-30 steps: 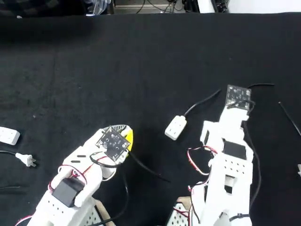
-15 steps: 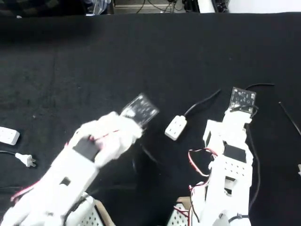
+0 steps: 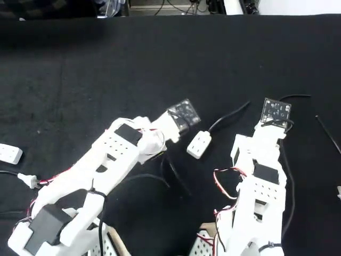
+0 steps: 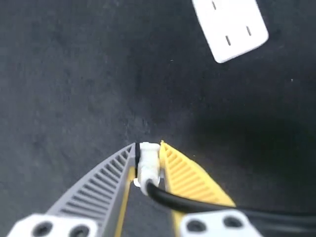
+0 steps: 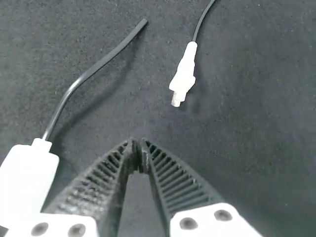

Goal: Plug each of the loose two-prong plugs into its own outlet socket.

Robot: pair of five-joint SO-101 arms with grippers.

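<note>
My left gripper (image 4: 148, 146) is shut on a white two-prong plug (image 4: 147, 165), and the plug's black cord runs off to the right across the yellow finger. A white outlet socket (image 4: 230, 27) with its slots facing up lies a short way ahead of it on the black cloth. From above, the left arm (image 3: 128, 145) stretches to the table's middle, ending just left of that socket (image 3: 199, 144). My right gripper (image 5: 138, 152) is shut with nothing in it. A second white plug (image 5: 181, 79) on a black cord lies just beyond it, and the socket (image 5: 23, 181) lies off to one side.
Another white socket (image 3: 9, 153) and a loose plug (image 3: 30, 181) with its cord lie at the table's left edge. A thin black cable (image 3: 327, 133) runs along the right side. The right arm (image 3: 261, 176) stands right of the middle socket.
The left arm has swung from the near left up and right to the middle, bringing its gripper close to the white socket. The right arm has barely moved.
</note>
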